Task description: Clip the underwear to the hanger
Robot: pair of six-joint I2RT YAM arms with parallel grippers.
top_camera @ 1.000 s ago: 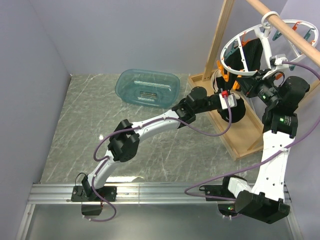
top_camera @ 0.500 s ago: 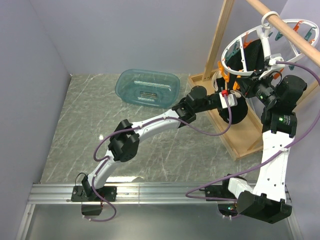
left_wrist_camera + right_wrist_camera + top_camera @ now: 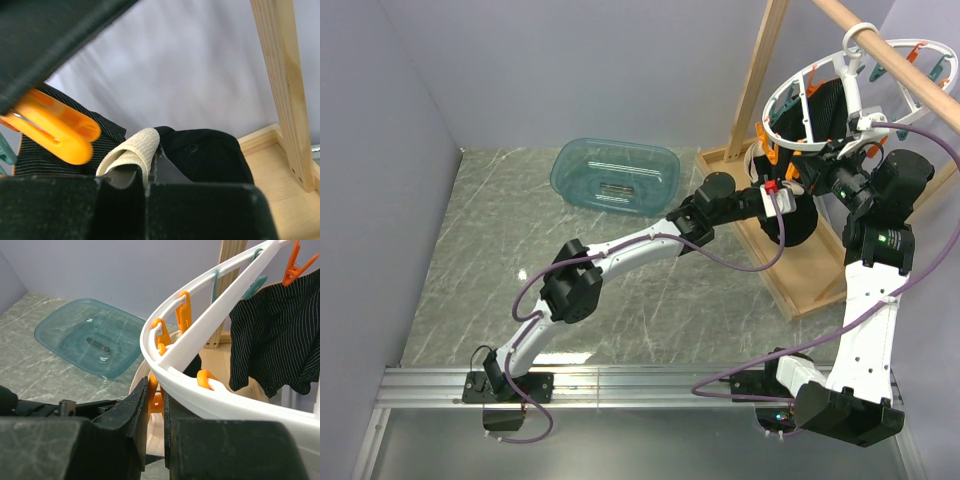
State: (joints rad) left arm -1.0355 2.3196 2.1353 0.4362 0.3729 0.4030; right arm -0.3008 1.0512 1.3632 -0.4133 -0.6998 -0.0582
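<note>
The underwear [image 3: 800,224] hangs as a black bundle over the wooden base. My left gripper [image 3: 786,203] is shut on it. In the left wrist view its cream waistband [image 3: 134,149] is folded between my left gripper's [image 3: 150,172] jaws, with the black fabric [image 3: 210,155] beyond. The white ring hanger [image 3: 782,96] hangs tilted from the pole. My right gripper [image 3: 810,176] is under its near rim. In the right wrist view my right gripper [image 3: 156,392] is shut on an orange clip [image 3: 155,399] dangling from the hanger [image 3: 210,392].
A black pinstriped garment [image 3: 275,335] is clipped to the hanger's far side. The wooden rack has a pole [image 3: 905,65], a post [image 3: 757,75] and a base frame [image 3: 798,280]. A teal basin [image 3: 615,175] sits on the marble table behind the left arm.
The hanger ring and my right gripper have barely moved. My left gripper has stayed put with the waistband.
</note>
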